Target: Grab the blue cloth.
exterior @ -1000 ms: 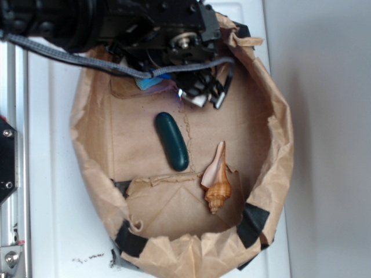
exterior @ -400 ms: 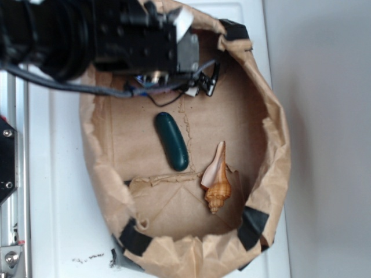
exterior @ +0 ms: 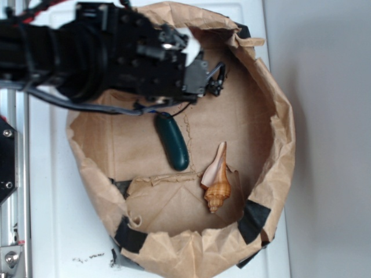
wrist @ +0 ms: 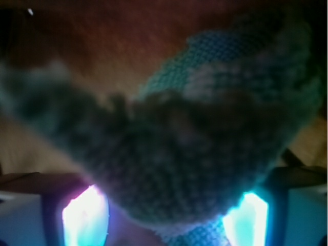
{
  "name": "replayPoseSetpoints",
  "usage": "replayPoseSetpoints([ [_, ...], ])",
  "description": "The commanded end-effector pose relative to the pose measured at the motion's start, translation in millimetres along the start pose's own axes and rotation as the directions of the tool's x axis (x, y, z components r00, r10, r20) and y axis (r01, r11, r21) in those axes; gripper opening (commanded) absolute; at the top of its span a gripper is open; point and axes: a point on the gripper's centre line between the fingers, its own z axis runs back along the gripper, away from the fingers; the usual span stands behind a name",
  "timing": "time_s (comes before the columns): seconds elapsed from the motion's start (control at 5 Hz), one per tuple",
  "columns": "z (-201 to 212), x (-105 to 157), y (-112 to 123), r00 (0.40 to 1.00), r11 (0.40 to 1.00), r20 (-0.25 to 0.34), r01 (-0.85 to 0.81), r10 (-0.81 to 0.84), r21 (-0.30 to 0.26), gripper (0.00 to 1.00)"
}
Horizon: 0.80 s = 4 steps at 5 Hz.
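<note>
One crumpled brown paper bag, rolled down into a shallow basin, sits on a white worktop. Its rim is wrinkled and folded, and patches of black tape show at the near corners, at least two of them. On the bag's flat paper floor lie two loose things: one dark green glossy oblong, smooth and rounded at both ends like a cucumber or pickle, and one spiral seashell, ribbed, orange-brown at the whorled end and pale pink along its long tapered spout. They lie near each other but apart.

One black robot arm reaches in from the left over the far side of the bag, with a grey cable running beneath it. Its gripper is at the bag's upper part, just above the green oblong's top end.

The blue cloth is hidden in the exterior view. In the wrist view it fills most of the frame, right up against the camera: one pale blue-green piece with a soft woven, knobbly terry weave, much of it shadowed, draped between the two fingers, whose tips glow bluish at the lower left and right. The fingers stand apart with the cloth bunched between them; whether they are squeezing it I cannot tell.
</note>
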Motion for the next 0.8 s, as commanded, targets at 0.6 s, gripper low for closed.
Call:
replayPoseSetpoints([
  [0.6, 85.0, 2.2, 5.0, 0.944, 0.961, -0.190, 0.253, -0.270, -0.108, 0.00],
])
